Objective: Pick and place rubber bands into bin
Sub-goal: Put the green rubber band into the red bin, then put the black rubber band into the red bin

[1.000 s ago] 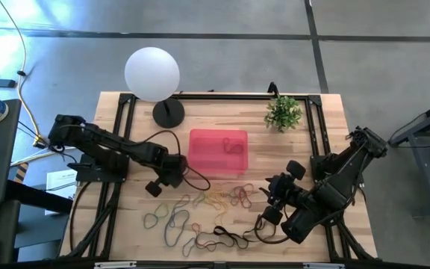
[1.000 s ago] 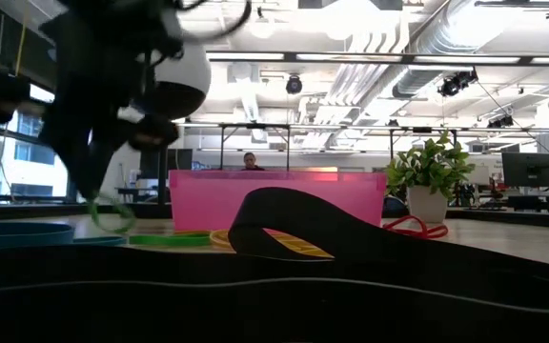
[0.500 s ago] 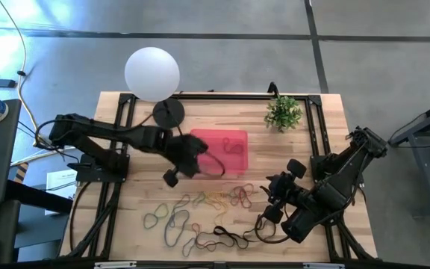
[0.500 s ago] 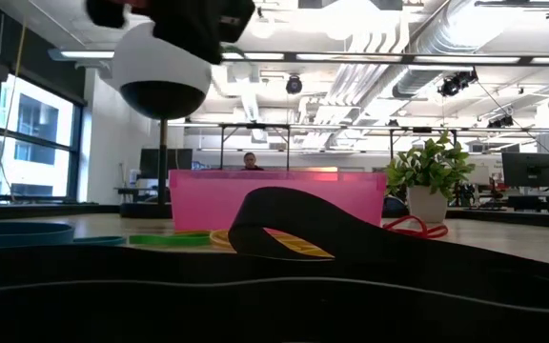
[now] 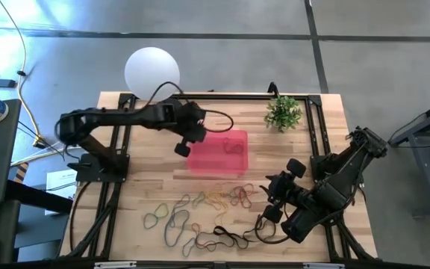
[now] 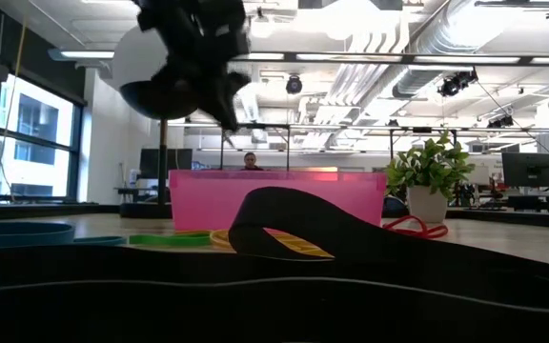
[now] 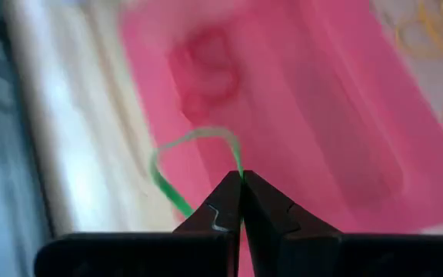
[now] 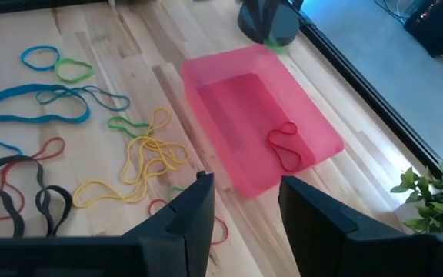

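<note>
A: So, where's the green rubber band point(image 7: 177, 165)?

B: Pinched in my left gripper point(image 7: 241, 201), fingers shut on it, above the bin's point(image 5: 216, 164) left edge. A second ago I was low over the counter point(image 5: 139, 198). It's light and floppy; a thin strand suffices.

A: Your right gripper point(image 8: 241, 201)?

B: Fingers apart, empty, waiting near the loose rubber bands point(image 5: 200, 217).

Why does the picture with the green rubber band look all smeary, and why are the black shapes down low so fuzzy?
Left wrist view: the bin and green rubber band are smeared, likely from arm motion. Low view: a black band lies too near the lens, so it is out of focus.
</note>
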Tool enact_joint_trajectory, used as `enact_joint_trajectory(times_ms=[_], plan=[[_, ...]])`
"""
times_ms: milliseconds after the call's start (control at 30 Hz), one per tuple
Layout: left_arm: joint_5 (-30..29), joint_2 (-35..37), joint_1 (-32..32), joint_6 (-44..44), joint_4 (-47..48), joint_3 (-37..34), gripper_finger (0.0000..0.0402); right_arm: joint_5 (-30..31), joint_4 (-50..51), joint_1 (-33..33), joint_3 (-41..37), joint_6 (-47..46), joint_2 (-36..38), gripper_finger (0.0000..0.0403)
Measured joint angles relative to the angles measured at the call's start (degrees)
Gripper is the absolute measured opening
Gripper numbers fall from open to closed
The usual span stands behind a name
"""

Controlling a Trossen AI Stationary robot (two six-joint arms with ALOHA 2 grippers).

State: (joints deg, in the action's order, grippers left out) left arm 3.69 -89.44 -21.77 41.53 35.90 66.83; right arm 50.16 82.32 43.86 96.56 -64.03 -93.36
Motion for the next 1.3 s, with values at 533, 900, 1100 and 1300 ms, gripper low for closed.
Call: enact_joint_trajectory(times_ms=[533,900,1100,1300], plan=[[-4.06,-7.4,0.03,-1.43,-3.11,-0.79,0.0001,-0.35,-2.27,0.0,0.0,0.0,0.0,0.0138],[-4.49,-7.39,0.03,-1.39,-2.91,-0.79,0.0048,-0.18,-2.29,0.0,-0.01,0.0,0.0,0.0138],[-2.33,-7.38,0.03,-1.54,-2.89,-0.79,0.0118,-0.47,-2.31,0.0,-0.01,-0.09,0.0,0.0138],[9.44,-4.72,1.67,-3.02,0.63,0.04,0.015,-9.87,-3.68,1.3,-6.19,-5.64,0.13,0.0138]])
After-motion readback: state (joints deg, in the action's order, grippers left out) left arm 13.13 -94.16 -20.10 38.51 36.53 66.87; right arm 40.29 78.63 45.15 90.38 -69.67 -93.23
